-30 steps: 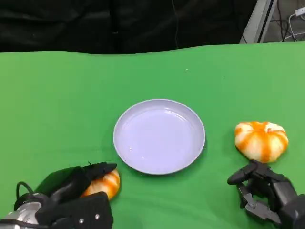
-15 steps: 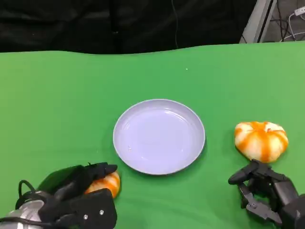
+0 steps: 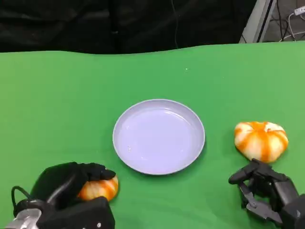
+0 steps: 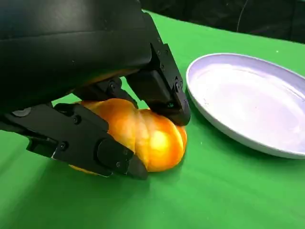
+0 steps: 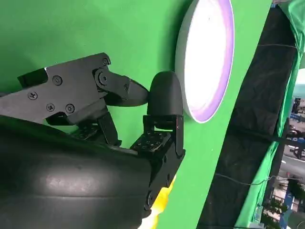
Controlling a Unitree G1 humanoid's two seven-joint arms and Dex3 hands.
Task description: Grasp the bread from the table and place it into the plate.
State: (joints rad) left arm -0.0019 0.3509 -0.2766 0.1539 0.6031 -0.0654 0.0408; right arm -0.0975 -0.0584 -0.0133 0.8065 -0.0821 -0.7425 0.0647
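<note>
A small orange-and-white bread (image 3: pixel 98 188) lies on the green table near the front left, just short of the lavender plate (image 3: pixel 159 136). My left hand (image 3: pixel 66 183) grips it, with black fingers (image 4: pixel 102 150) wrapped over both sides of the bread (image 4: pixel 152 136), which rests on the cloth. The plate (image 4: pixel 252 100) sits a short way beyond it. A second, larger bread (image 3: pixel 261 140) lies right of the plate. Just in front of that one is my right hand (image 3: pixel 267 193), closed and holding nothing. The right hand (image 5: pixel 105 114) hovers above the cloth, with the plate (image 5: pixel 209 57) beyond it.
The green table cloth (image 3: pixel 62 95) stretches wide behind and to the left of the plate. Its back edge meets a black curtain (image 3: pixel 119 24). A metal stand and cables (image 3: pixel 267 19) are off the table at the far right.
My left hand's fingers have curled down around the front-left bread, and the hand has turned slightly. The right hand, the plate and the other bread have stayed put.
</note>
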